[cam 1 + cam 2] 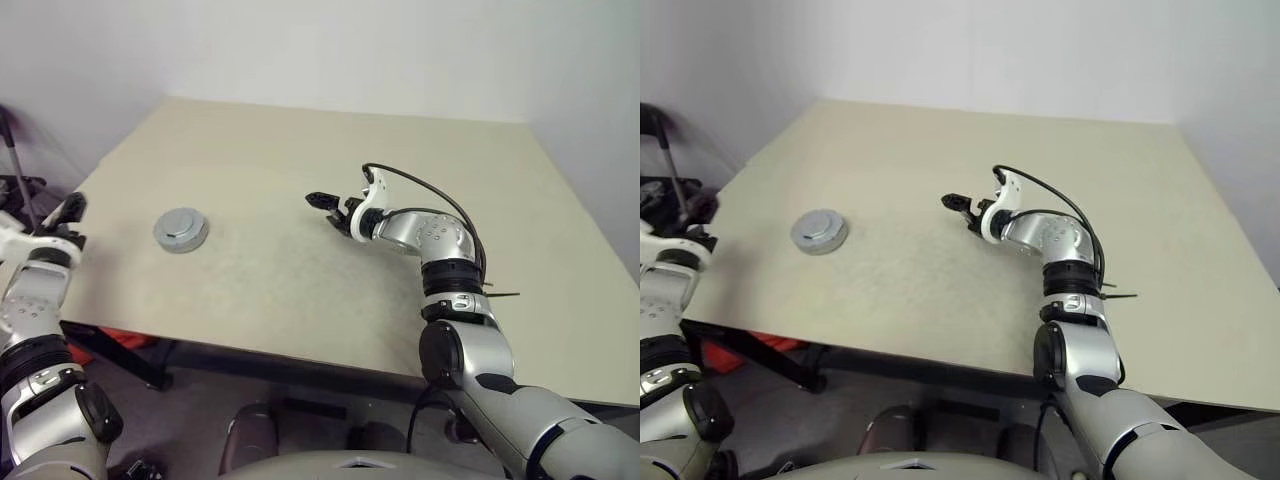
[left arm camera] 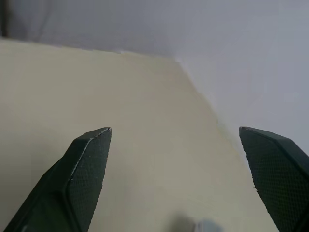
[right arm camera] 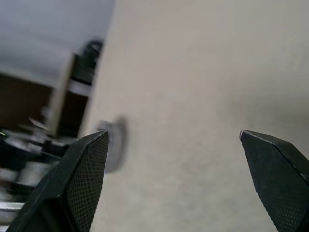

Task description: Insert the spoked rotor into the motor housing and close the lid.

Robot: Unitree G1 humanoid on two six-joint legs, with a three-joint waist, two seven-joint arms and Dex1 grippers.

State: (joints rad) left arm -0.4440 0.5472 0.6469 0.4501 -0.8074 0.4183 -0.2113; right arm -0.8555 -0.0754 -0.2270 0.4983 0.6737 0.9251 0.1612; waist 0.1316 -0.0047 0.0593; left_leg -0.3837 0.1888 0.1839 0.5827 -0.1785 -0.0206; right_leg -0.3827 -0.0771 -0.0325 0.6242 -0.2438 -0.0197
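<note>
A round grey metal stack stands on the left part of the table. Its flat top is the lid (image 1: 181, 224). Beneath it the motor housing (image 1: 180, 244) shows as a low side wall. The spoked rotor is hidden. My left gripper (image 1: 68, 212) hangs open off the table's left edge, to the left of the stack, with nothing between its fingers (image 2: 89, 159). Open and empty too, my right gripper (image 1: 330, 207) hovers over the middle of the table, well to the right of the stack, pointing left toward it. The stack appears blurred in the right wrist view (image 3: 114, 145).
The beige table (image 1: 320, 290) has its front edge close to me and a white wall behind. Dark stands and gear (image 1: 20, 180) sit past the left edge, with a red object (image 1: 125, 338) under the table. A black cable (image 1: 430, 195) loops over my right wrist.
</note>
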